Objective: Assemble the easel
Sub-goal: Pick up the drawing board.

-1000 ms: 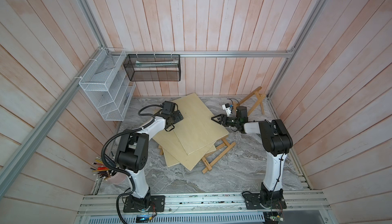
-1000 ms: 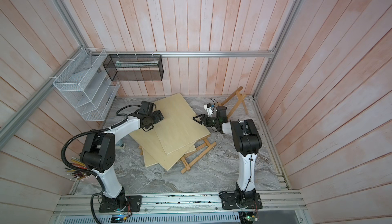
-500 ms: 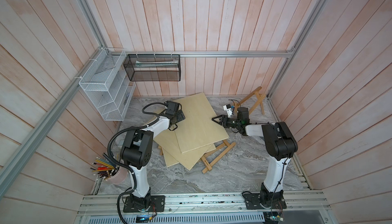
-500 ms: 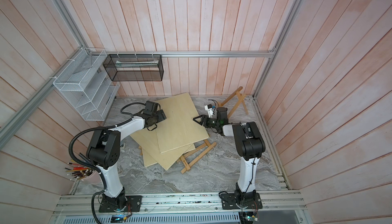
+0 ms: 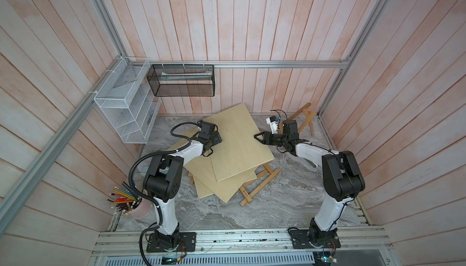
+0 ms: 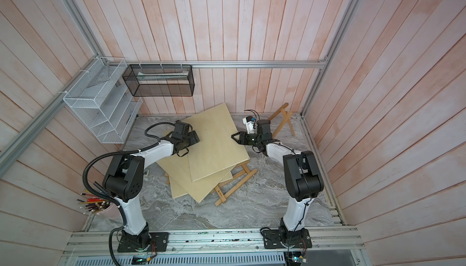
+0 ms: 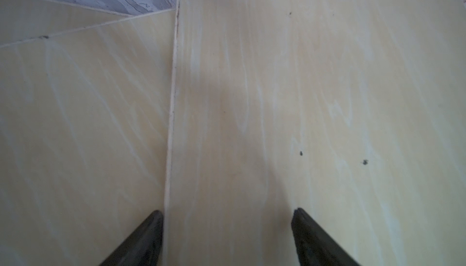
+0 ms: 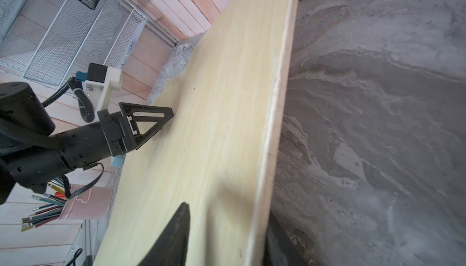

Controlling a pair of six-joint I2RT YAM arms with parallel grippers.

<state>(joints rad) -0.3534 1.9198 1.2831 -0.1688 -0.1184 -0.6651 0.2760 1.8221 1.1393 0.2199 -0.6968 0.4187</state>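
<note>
A: Pink plank walls, grey counter. Mid-counter the easel frame lies flat under stacked boards, not stood up.

B: The right hand straddles the top board at its edge, clamp unconfirmed. The left hand is spread above it. Assembly barely begun.

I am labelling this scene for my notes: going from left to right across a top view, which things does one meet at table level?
pencil cup → left gripper → right gripper → wooden A-frame

Top board: pale plywood, one edge between my right gripper's jaws.
Lower boards: two, stacked askew, beneath my left gripper.
Easel frame: wooden, flat under the boards.
</note>
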